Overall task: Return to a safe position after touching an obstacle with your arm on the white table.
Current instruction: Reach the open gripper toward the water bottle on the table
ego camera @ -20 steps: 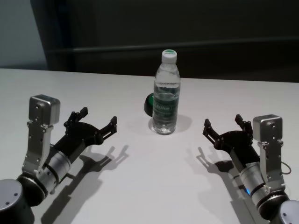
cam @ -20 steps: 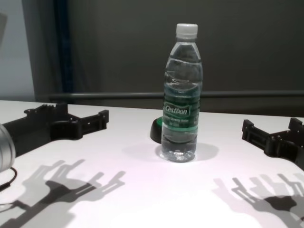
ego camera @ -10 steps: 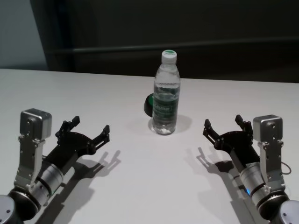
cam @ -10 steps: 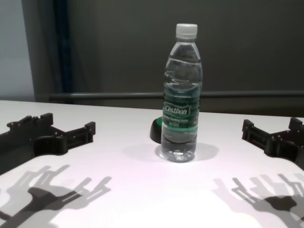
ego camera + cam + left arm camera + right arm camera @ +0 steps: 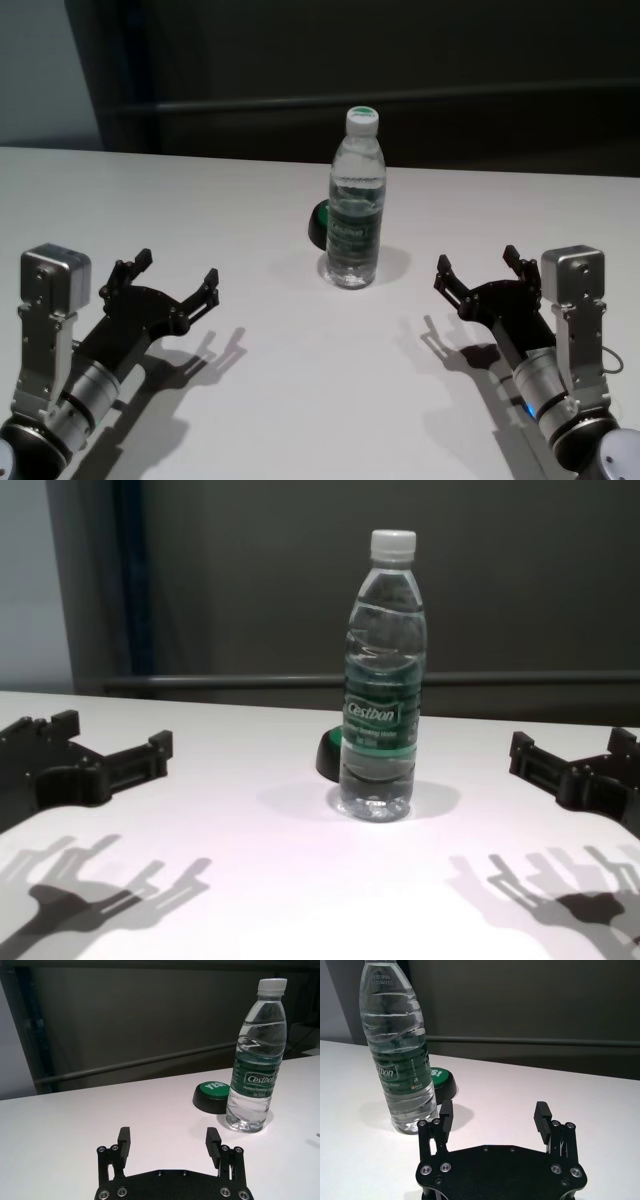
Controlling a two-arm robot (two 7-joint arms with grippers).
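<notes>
Now drawn back nearer and further left than a second ago, left gripper [image 5: 172,283] spread and holding nothing, well apart from upright obstacle [image 5: 355,205] mid-way across the white table [image 5: 300,400]; right gripper [image 5: 478,270] likewise spread, unmoved; retreat judged nearly complete.

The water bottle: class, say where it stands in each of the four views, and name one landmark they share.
Head view: water bottle upper centre.
Left wrist view: far right.
Right wrist view: far left, cap cut off.
Chest view: centre.
Shared landmark: the black-and-green dome behind its base.
</notes>
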